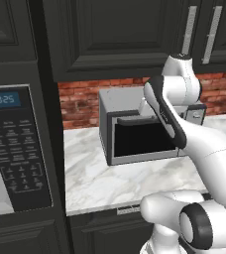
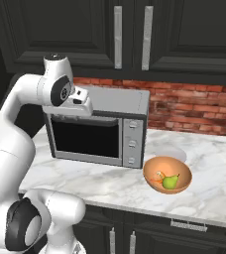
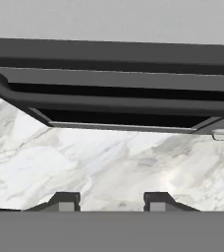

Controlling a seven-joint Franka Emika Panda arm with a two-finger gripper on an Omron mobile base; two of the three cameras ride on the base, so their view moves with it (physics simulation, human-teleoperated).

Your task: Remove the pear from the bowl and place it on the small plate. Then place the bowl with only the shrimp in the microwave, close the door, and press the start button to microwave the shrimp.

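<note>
The orange-brown bowl stands on the marble counter to the right of a silver countertop oven. Inside it lie the yellow-green pear and the small orange shrimp. Just behind the bowl rests the small pale plate. My gripper hangs over the front top edge of the silver oven, well left of the bowl. In the hand view the gripper is open, its two tips apart over bare marble with nothing between them. The black microwave is at the far left; its door is partly in view.
The silver oven sits against the brick wall, its dark bar handle right ahead of the hand. Dark cabinets hang overhead. Marble counter stretches in front of the oven and around the bowl.
</note>
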